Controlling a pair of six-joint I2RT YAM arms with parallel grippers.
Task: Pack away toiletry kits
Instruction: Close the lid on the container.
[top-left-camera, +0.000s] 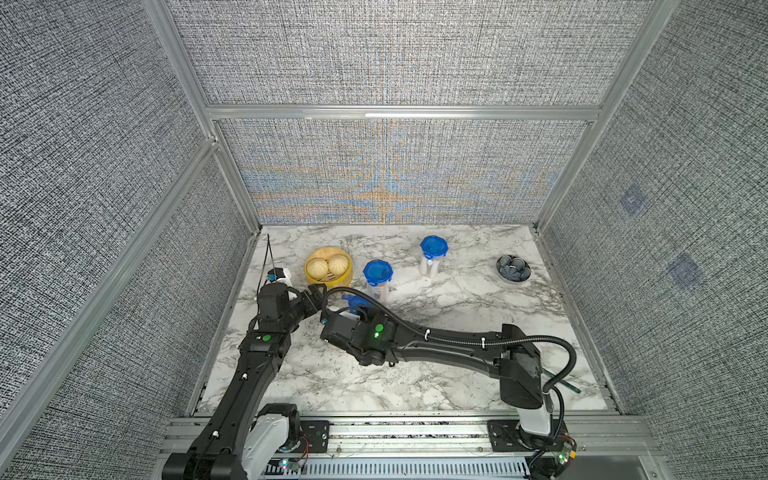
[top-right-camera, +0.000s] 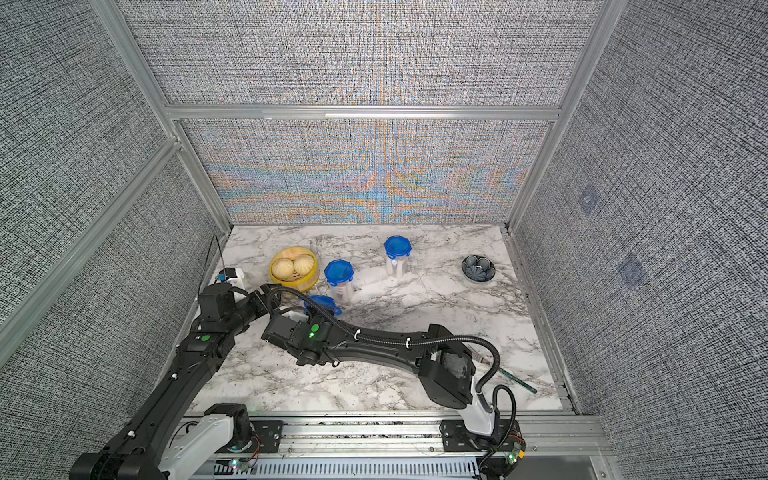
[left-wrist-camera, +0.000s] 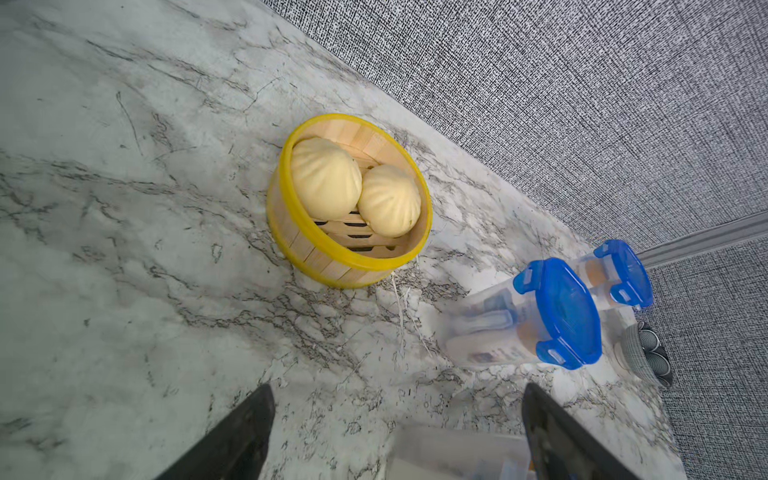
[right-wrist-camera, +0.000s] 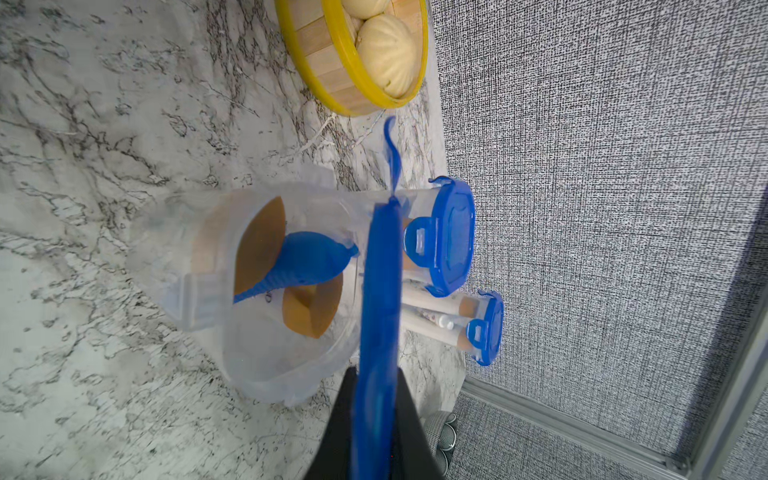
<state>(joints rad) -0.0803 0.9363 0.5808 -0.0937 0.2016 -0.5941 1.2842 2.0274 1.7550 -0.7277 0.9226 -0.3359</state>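
Observation:
My right gripper (right-wrist-camera: 376, 374) is shut on a blue clip lid (right-wrist-camera: 380, 291), held edge-on just above an open clear tub (right-wrist-camera: 270, 361). Inside that tub stand two orange-capped bottles (right-wrist-camera: 259, 245) and a blue toothbrush (right-wrist-camera: 307, 257). In both top views the lid (top-left-camera: 353, 305) (top-right-camera: 322, 305) shows beside the right wrist, which covers the tub. My left gripper (left-wrist-camera: 397, 390) (top-left-camera: 316, 297) is open, and the tub's wall (left-wrist-camera: 457, 453) lies between its fingers, close to one of them. Two closed, packed tubs (top-left-camera: 377, 278) (top-left-camera: 433, 255) stand behind.
A yellow steamer (top-left-camera: 328, 268) (left-wrist-camera: 291, 216) with two buns sits at the back left, close to both grippers. A dark bowl (top-left-camera: 514, 269) is at the back right. A thin teal stick (top-left-camera: 561, 380) lies by the right arm's base. A small white device (top-left-camera: 277, 274) near the left wall is part of my left wrist.

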